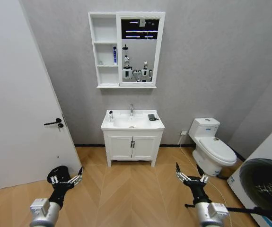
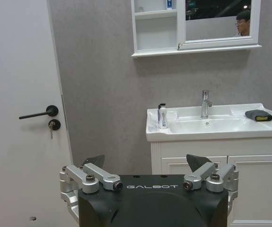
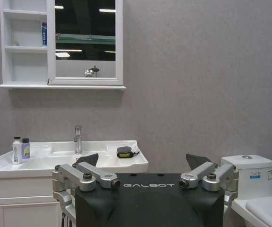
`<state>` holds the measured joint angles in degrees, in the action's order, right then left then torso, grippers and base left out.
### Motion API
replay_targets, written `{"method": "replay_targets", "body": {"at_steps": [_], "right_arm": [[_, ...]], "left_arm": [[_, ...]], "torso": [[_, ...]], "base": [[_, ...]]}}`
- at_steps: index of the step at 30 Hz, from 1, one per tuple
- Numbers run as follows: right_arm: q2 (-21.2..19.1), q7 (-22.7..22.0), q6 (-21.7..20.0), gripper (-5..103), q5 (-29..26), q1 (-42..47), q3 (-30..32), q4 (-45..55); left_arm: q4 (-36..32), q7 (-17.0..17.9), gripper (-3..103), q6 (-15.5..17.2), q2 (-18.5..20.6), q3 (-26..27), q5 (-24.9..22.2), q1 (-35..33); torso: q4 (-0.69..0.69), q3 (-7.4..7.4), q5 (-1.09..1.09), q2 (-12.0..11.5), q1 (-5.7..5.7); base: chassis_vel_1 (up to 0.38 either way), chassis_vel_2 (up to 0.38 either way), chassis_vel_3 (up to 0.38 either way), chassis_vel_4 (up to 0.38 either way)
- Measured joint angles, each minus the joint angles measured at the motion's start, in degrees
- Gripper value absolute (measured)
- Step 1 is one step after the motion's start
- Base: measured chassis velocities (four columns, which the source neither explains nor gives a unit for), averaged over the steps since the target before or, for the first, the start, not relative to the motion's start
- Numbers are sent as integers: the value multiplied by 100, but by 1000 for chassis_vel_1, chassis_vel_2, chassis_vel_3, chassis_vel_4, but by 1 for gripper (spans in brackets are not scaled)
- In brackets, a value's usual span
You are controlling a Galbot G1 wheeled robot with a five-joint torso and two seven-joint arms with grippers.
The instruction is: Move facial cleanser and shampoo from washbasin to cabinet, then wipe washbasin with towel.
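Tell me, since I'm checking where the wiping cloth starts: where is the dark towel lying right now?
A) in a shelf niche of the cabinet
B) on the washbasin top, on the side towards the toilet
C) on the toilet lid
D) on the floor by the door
B: the towel lies on the washbasin top, on the side nearer the toilet, across the tap from the bottles.
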<state>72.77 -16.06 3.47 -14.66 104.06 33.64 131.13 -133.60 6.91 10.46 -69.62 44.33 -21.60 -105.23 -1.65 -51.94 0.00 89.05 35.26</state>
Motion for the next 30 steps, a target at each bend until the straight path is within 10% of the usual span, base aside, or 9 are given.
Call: {"method": "replay_targets", "body": {"at_steps": [30], "right_arm": [[85, 273, 6, 100, -195, 234, 67, 45]], "left_arm": [[43, -56, 97, -120, -262, -88, 106, 56]], "torso": [[0, 0, 0, 0, 0]], "base": [[0, 0, 0, 0]]}}
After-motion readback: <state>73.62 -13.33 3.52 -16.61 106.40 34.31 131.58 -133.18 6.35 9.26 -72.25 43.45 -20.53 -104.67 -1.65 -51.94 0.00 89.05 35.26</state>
